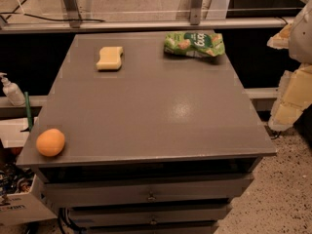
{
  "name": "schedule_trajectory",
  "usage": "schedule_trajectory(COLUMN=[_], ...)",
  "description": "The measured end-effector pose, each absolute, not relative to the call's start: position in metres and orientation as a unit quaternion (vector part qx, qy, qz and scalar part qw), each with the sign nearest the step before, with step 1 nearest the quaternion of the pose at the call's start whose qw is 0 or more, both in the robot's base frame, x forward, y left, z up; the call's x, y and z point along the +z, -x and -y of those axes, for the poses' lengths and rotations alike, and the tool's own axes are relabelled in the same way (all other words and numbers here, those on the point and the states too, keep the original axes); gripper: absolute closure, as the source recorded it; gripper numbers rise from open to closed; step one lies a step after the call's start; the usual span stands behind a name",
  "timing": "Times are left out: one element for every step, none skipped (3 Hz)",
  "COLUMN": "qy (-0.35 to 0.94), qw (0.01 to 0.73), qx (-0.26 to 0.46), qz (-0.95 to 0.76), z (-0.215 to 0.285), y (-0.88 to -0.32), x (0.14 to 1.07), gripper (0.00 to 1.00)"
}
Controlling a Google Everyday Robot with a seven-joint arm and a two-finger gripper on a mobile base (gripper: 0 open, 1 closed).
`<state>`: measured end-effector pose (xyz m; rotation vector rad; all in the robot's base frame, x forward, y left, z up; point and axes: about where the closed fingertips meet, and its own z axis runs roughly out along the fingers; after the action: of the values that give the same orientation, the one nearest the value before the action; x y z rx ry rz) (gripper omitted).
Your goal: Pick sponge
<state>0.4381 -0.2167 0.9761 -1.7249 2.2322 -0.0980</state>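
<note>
The sponge [109, 58] is a pale yellow foam block with pinched-in sides. It lies flat on the far left part of the grey cabinet top [156, 106]. My gripper [291, 87] hangs at the right edge of the view, beyond the cabinet's right side and far from the sponge. It holds nothing that I can see.
A green snack bag [195, 44] lies at the far right of the top. An orange [50, 142] sits at the near left corner. A white pump bottle [12, 90] stands left of the cabinet. Drawers [151, 194] face the front. A railing [146, 23] runs behind.
</note>
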Motion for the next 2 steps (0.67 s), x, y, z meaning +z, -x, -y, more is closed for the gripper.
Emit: schedule_trajectory(qy=[0.603, 0.606], qw=[0.159, 0.172], qx=[-0.034, -0.033], qz=[-0.781, -0.776], z=[0.2167, 0.2137], y=[-0.4381, -0.4408], x=[0.9761, 0.9725], gripper=[0.0, 0.0])
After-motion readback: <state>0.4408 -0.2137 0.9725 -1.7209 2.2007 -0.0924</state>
